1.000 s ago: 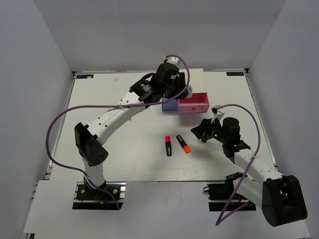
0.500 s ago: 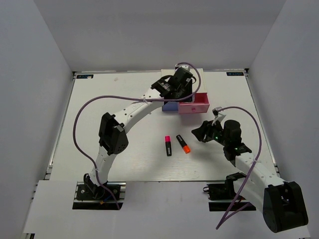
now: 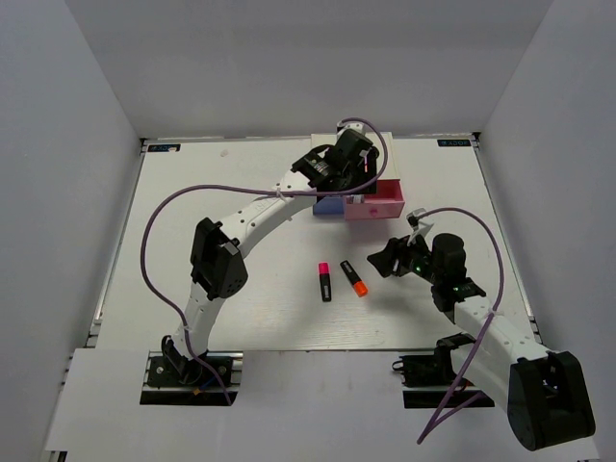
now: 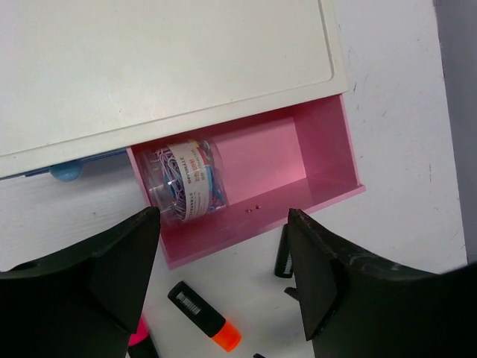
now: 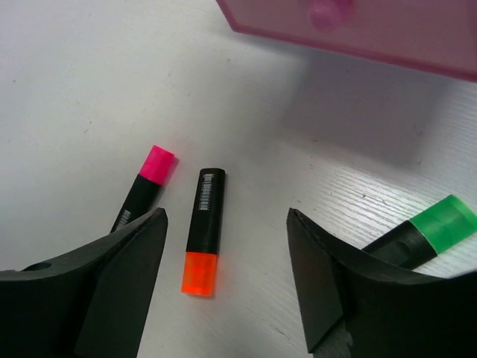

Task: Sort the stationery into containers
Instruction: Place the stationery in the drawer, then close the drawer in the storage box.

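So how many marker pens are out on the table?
3: a pink-capped one and an orange-capped one side by side, a green-capped one to their right. Others may be hidden in the cabinet.

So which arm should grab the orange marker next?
Probably the right arm. The right claw is open and sits close to the orange highlighter, looking at it from a slant. The left claw is farther away, up over the pink drawer.

text: none legible | barcode: orange highlighter (image 5: pixel 204 233) | label: jar (image 4: pixel 186 182)
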### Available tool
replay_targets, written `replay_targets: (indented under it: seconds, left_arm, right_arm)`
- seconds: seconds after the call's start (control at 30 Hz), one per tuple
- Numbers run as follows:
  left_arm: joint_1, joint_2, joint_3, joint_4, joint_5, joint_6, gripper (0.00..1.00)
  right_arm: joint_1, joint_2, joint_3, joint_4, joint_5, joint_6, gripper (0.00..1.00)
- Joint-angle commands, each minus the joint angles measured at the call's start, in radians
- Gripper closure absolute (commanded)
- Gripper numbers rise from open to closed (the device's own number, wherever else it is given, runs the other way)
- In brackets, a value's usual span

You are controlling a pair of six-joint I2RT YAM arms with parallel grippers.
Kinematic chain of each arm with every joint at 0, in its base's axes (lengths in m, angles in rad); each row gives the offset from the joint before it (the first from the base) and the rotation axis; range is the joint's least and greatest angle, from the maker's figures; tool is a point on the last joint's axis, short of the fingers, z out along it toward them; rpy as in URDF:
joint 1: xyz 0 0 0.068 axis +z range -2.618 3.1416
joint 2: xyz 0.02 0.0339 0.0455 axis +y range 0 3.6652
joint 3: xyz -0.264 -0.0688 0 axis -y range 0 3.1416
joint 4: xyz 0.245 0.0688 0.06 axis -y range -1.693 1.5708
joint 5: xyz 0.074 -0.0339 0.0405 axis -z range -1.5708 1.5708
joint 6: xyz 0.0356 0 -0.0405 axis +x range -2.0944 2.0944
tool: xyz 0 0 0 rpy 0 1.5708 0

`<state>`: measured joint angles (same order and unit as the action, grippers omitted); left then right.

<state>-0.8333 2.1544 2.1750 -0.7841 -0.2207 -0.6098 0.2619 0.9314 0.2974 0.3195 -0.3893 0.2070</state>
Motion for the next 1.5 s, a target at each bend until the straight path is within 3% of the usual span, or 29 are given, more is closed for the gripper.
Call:
replay_targets:
  seconds: [0.0, 0.03, 0.13, 0.17, 0.23, 0.27, 0.3, 0.37, 0.43, 0.47, 0.5, 0.63, 0.73, 1.1, 1.47]
  left_arm:
    - [-0.003, -0.085, 0.005, 0.057, 0.014, 0.005, 0.21]
    - [-0.003, -0.105, 0.005, 0.066, 0.023, 0.005, 0.21]
    - [-0.012, -0.152, -0.053, 0.109, 0.023, -0.004, 0.24]
    - [-0.012, -0.200, -0.073, 0.135, 0.023, -0.004, 0.26]
    - [-0.012, -0.266, -0.169, 0.169, 0.014, -0.004, 0.47]
    - [-0.012, -0.306, -0.217, 0.213, 0.014, -0.004, 0.60]
    - [-0.012, -0.394, -0.266, 0.235, -0.011, -0.004, 0.83]
    - [-0.012, -0.485, -0.430, 0.275, -0.025, -0.027, 0.95]
    - [0.009, -0.623, -0.603, 0.316, -0.035, -0.047, 0.99]
    - [0.010, -0.666, -0.659, 0.327, -0.035, -0.071, 0.95]
    - [0.010, -0.706, -0.763, 0.327, -0.061, -0.086, 0.78]
    - [0.010, -0.866, -0.974, 0.318, -0.074, -0.188, 0.30]
    - [0.010, -0.955, -1.096, 0.296, -0.085, -0.290, 0.21]
    - [-0.001, -1.021, -1.209, 0.260, -0.094, -0.363, 0.17]
    - [-0.001, -0.907, -1.178, 0.295, -0.031, -0.343, 0.15]
  right_arm:
    - [-0.003, 0.004, 0.019, 0.078, -0.062, -0.080, 0.30]
    - [-0.003, 0.009, 0.019, 0.084, -0.068, -0.083, 0.34]
    - [-0.001, 0.062, 0.046, 0.111, -0.095, -0.107, 0.64]
    - [-0.003, 0.079, 0.064, 0.116, -0.100, -0.122, 0.86]
    - [-0.001, 0.137, 0.094, 0.130, -0.108, -0.158, 0.99]
    - [-0.003, 0.153, 0.115, 0.136, -0.108, -0.168, 1.00]
    - [-0.003, 0.165, 0.137, 0.139, -0.109, -0.205, 1.00]
    - [-0.004, 0.225, 0.175, 0.136, -0.121, -0.256, 1.00]
    - [-0.003, 0.289, 0.223, 0.128, -0.122, -0.306, 1.00]
    - [-0.001, 0.323, 0.236, 0.127, -0.118, -0.322, 1.00]
    - [-0.003, 0.334, 0.274, 0.122, -0.112, -0.360, 1.00]
    - [-0.006, 0.440, 0.348, 0.116, -0.053, -0.449, 1.00]
    - [-0.003, 0.480, 0.411, 0.098, -0.023, -0.518, 1.00]
    - [-0.001, 0.609, 0.522, 0.142, 0.035, -0.537, 1.00]
    - [-0.001, 0.705, 0.624, 0.167, 0.035, -0.523, 1.00]
